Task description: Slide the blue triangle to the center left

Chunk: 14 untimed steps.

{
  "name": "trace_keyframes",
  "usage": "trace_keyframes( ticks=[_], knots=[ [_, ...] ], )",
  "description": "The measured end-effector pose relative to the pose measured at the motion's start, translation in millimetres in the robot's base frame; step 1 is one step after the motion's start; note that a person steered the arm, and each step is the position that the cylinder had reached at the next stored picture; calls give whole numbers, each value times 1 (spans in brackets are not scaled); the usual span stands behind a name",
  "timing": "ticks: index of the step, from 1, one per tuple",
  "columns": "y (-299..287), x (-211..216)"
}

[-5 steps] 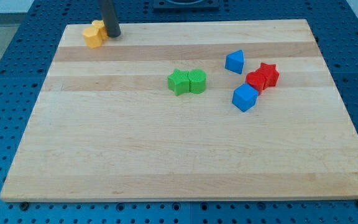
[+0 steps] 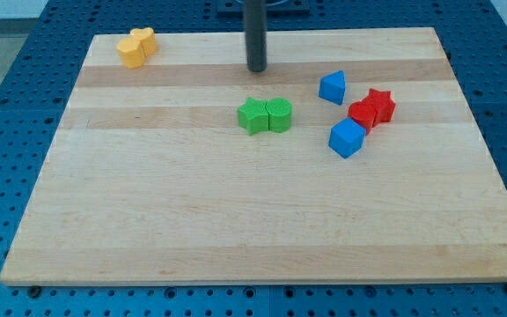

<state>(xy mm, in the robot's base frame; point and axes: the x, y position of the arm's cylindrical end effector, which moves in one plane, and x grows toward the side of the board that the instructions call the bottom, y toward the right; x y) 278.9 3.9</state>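
Your arm shows only as its straight dark rod, which enters from the view's top edge at about 12 o'clock and hangs close to upright, with no lean you could call from this angle. Look at my tip (image 2: 256,68): it sits low against the bench in the upper middle of the view, just left of the centre line. The wrist and the links above the rod are cut off by the frame, so you cannot read their pose here.
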Motion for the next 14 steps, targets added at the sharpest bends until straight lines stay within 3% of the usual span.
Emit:
trace_keyframes(
  ticks=[3, 5, 8, 14],
  knots=[
    [137, 20],
    [162, 53],
    [125, 60],
    [-17, 57]
  ],
)
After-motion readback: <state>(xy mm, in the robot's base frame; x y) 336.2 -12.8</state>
